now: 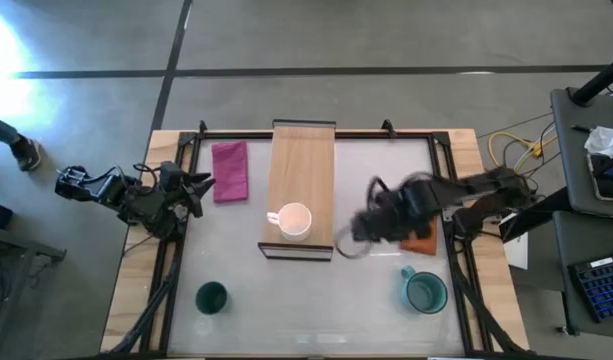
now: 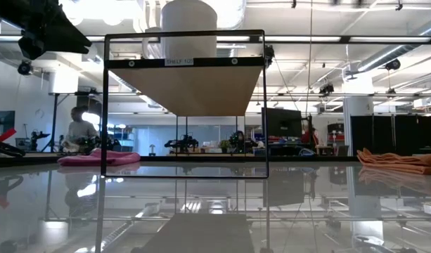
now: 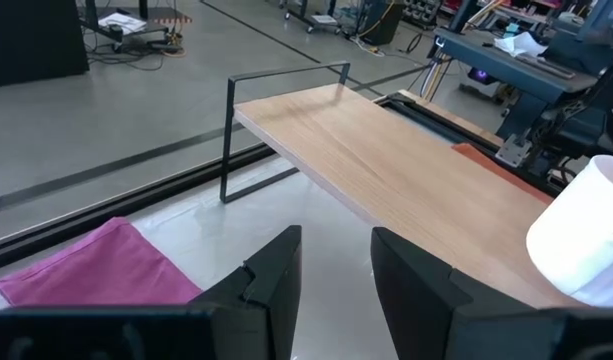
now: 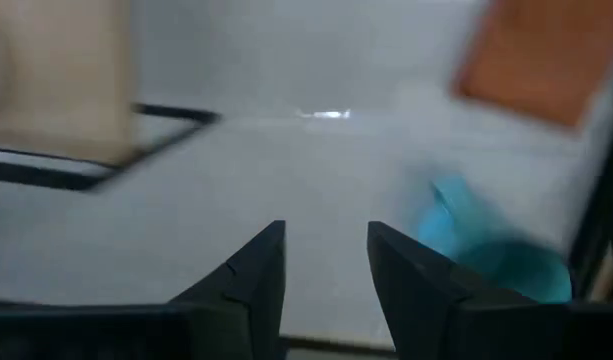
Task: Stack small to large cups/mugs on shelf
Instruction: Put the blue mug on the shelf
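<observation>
The white handled mug [image 1: 295, 221] stands on the near end of the light-wood shelf [image 1: 302, 170]; it also shows in the left wrist view [image 3: 586, 245] and the low view [image 2: 189, 19]. The teal mug [image 1: 424, 291] stands on the table at the near right and shows in the right wrist view [image 4: 506, 255]. The small dark green cup [image 1: 211, 297] stands at the near left. My right gripper [image 4: 326, 262] is open and empty, just right of the shelf's near end [image 1: 358, 240]. My left gripper [image 3: 336, 265] is open and empty at the table's left edge [image 1: 198, 185].
A pink cloth [image 1: 230, 170] lies left of the shelf. An orange cloth [image 1: 419, 240] lies right of it, partly under my right arm. The shelf's dark frame [image 2: 105, 105] stands on the glossy tabletop. A desk with a keyboard [image 1: 598, 285] is beyond the table's right side.
</observation>
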{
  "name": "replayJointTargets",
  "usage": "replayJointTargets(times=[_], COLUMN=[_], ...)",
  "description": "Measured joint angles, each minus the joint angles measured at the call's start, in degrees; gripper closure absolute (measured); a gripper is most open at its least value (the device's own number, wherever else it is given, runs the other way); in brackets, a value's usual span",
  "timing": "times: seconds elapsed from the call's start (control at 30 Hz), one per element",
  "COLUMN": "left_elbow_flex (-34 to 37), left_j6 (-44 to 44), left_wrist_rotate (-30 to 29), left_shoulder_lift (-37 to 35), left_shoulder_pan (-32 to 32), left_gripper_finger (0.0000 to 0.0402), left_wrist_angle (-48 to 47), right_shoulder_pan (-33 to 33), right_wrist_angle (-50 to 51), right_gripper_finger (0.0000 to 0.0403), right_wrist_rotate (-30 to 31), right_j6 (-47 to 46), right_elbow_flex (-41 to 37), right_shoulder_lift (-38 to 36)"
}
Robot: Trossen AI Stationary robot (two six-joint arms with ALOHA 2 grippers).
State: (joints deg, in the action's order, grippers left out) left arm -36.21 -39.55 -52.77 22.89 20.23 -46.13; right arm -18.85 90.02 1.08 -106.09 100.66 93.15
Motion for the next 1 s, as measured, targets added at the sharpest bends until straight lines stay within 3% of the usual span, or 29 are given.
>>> replayJointTargets(times=[0.17,0.23,0.3,0.7,1.0], left_elbow_flex=[0.02,0.02,0.02,0.02,0.02], left_j6=[-0.44,-0.45,-0.12,-0.05,-0.04], left_wrist_rotate=[0.23,0.26,0.26,0.28,0.28], left_shoulder_lift=[-0.02,-0.02,-0.02,-0.04,-0.04], left_shoulder_pan=[-0.01,0.0,0.0,-0.01,0.0], left_gripper_finger=[0.0292,0.0292,0.0292,0.0292,0.0292], left_wrist_angle=[-0.21,-0.39,-0.43,-1.12,-1.14], right_shoulder_pan=[-11.23,-13.06,-14.01,-16.38,-20.51], right_wrist_angle=[0.03,0.11,0.14,-4.51,-14.53], right_gripper_finger=[0.026,0.0257,0.0257,0.0264,0.0262], right_wrist_rotate=[-1.28,-8.4,-11.34,-11.5,-11.14], right_j6=[-22.05,-23.79,-23.88,-11.97,-18.39], right_elbow_flex=[-6.99,-9.0,-10.65,-13.49,-22.03], right_shoulder_lift=[-4.84,-5.17,-4.11,6.11,5.81])
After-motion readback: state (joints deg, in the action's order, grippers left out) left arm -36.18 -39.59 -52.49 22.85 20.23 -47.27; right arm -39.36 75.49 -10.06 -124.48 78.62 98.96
